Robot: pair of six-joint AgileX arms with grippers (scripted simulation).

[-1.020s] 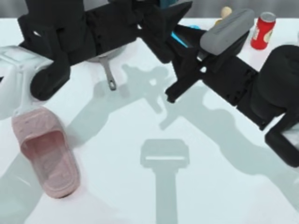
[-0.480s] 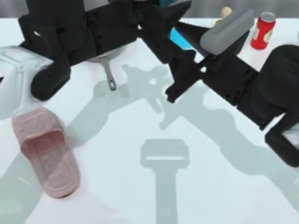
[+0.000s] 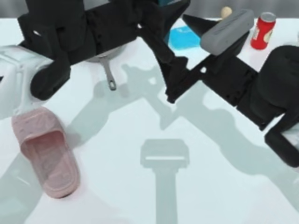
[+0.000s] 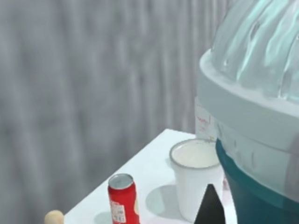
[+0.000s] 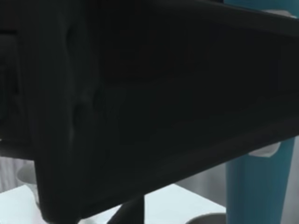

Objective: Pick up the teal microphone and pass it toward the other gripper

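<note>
The teal microphone (image 4: pixel 254 196) fills the left wrist view, its silver-grey head (image 4: pixel 261 51) above the dark-teal handle. My left gripper (image 3: pixel 170 11), all black, is shut on it at the back middle of the table; one black fingertip (image 4: pixel 210 207) shows beside the handle. From above only a sliver of the microphone (image 3: pixel 164 2) shows. My right gripper (image 3: pixel 194 22), carrying a grey block (image 3: pixel 226 29), stands open just right of the left one. The right wrist view is mostly dark with the left arm; the microphone's handle (image 5: pixel 259 186) with its white strip (image 5: pixel 264 150) stands apart.
A bright-blue box (image 3: pixel 183 37) lies under the two grippers. A red can (image 3: pixel 263 30), a white cup (image 4: pixel 194 177) and a wooden knob (image 3: pixel 226 11) stand at the back right. A pan (image 3: pixel 107 70) lies left of centre, a pink slipper (image 3: pixel 46 154) at the front left.
My right gripper has opened beside the left gripper, uncovering the blue box. The left arm and the microphone have barely moved.
</note>
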